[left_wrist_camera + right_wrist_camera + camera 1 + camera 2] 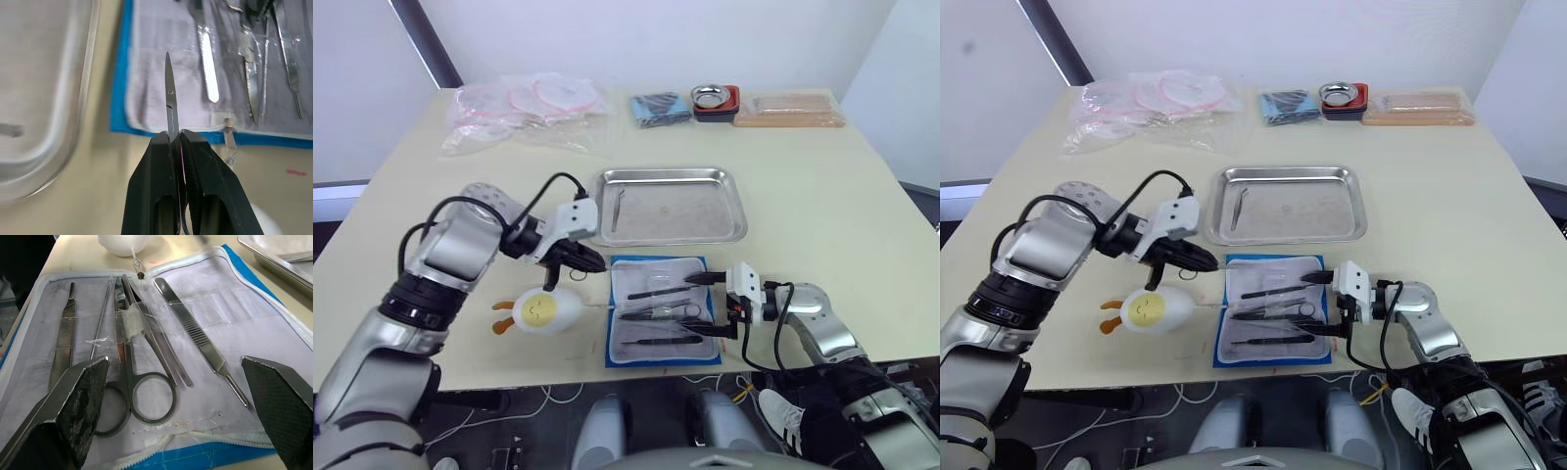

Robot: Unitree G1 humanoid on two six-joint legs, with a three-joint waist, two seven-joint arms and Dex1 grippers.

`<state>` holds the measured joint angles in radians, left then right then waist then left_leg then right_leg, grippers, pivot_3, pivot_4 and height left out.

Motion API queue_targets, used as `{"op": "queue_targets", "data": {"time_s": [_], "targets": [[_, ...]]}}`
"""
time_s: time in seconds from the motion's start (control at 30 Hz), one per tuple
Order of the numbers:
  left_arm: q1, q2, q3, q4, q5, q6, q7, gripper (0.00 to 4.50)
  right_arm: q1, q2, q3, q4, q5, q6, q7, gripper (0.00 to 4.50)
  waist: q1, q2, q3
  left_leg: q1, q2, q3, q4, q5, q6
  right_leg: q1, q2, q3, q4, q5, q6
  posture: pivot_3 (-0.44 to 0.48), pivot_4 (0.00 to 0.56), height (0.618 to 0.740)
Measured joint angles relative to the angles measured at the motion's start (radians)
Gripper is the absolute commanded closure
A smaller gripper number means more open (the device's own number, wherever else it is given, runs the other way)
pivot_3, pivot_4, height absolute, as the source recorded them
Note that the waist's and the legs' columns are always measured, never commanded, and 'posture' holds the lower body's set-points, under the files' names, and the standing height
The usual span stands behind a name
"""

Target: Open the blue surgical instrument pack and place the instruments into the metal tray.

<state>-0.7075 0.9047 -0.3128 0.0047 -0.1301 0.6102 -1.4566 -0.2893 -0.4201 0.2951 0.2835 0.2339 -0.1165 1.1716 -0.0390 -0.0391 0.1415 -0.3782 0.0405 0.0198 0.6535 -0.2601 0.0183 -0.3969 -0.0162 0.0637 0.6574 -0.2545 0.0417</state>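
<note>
The blue surgical instrument pack lies open near the table's front edge, grey lining up. Several instruments lie in it: ring-handled scissors, tweezers and slim handles. Behind it sits the metal tray with one pair of tweezers at its left end. My left gripper hovers at the pack's left edge, shut on a small pair of scissors whose blades point over the lining. My right gripper is open at the pack's right edge, with its fingers on either side of the instrument handles.
A white egg toy with a yellow face lies left of the pack. Along the back edge are clear plastic bags, a dark-blue bundle, a small steel bowl on a red base and a tan packet.
</note>
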Motion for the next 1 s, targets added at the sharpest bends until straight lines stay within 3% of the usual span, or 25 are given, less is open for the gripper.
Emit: {"op": "queue_targets", "data": {"time_s": [0.1,0.2,0.27,0.3,0.47,0.83,1.0], "targets": [[-0.001,-0.021,0.032,-0.014,-0.033,0.045,0.028,4.47,0.000,0.000,0.000,0.000,0.000,0.000,0.000,0.00,0.000,0.000,0.000,0.000,0.000,0.000,0.000,0.000,0.000,0.000,0.000,0.000,0.000,0.000,0.000,0.000,0.150,0.740],[0.006,-0.196,0.131,-0.040,-0.069,0.176,0.249,4.47,0.001,-0.002,-0.002,0.002,0.000,0.000,0.001,0.00,0.002,-0.002,-0.001,0.000,0.000,-0.001,0.001,0.000,0.000,0.000,0.000,-0.001,0.001,0.000,0.000,0.000,0.150,0.740],[0.011,-0.232,0.145,-0.050,-0.071,0.201,0.298,4.47,0.000,-0.001,-0.001,0.002,0.000,0.000,0.000,0.00,0.002,-0.002,-0.001,0.000,0.000,-0.001,0.001,0.000,0.000,0.000,0.000,0.000,0.001,0.001,0.002,0.000,0.150,0.740],[0.021,-0.307,0.172,-0.075,-0.071,0.254,0.406,4.47,0.000,0.000,0.000,0.001,0.000,0.000,0.001,0.00,0.000,-0.001,-0.001,0.000,0.000,-0.001,0.001,0.000,0.000,0.000,0.000,0.000,0.001,0.002,0.003,0.000,0.150,0.740],[0.057,-0.456,0.199,-0.117,-0.069,0.346,0.628,4.47,0.000,0.000,0.000,0.002,0.000,0.000,0.000,0.00,0.000,-0.002,-0.001,0.000,-0.001,-0.001,0.001,0.000,0.000,0.000,0.000,0.000,0.002,0.004,0.001,0.000,0.150,0.740],[0.082,-0.714,0.322,-0.084,0.006,0.321,1.104,4.47,-0.001,-0.001,0.000,0.003,0.000,0.000,0.001,0.00,0.001,-0.002,-0.001,0.000,-0.001,-0.001,0.001,0.000,0.000,0.001,-0.001,0.000,0.002,0.005,0.001,0.000,0.150,0.740],[0.087,-0.780,0.324,-0.068,0.034,0.313,1.230,4.47,-0.001,0.001,0.000,0.003,0.000,0.000,0.000,0.00,0.000,-0.002,-0.001,0.000,-0.001,-0.002,0.001,0.000,0.000,0.001,-0.001,0.000,0.002,0.005,0.001,0.000,0.150,0.740]]}}
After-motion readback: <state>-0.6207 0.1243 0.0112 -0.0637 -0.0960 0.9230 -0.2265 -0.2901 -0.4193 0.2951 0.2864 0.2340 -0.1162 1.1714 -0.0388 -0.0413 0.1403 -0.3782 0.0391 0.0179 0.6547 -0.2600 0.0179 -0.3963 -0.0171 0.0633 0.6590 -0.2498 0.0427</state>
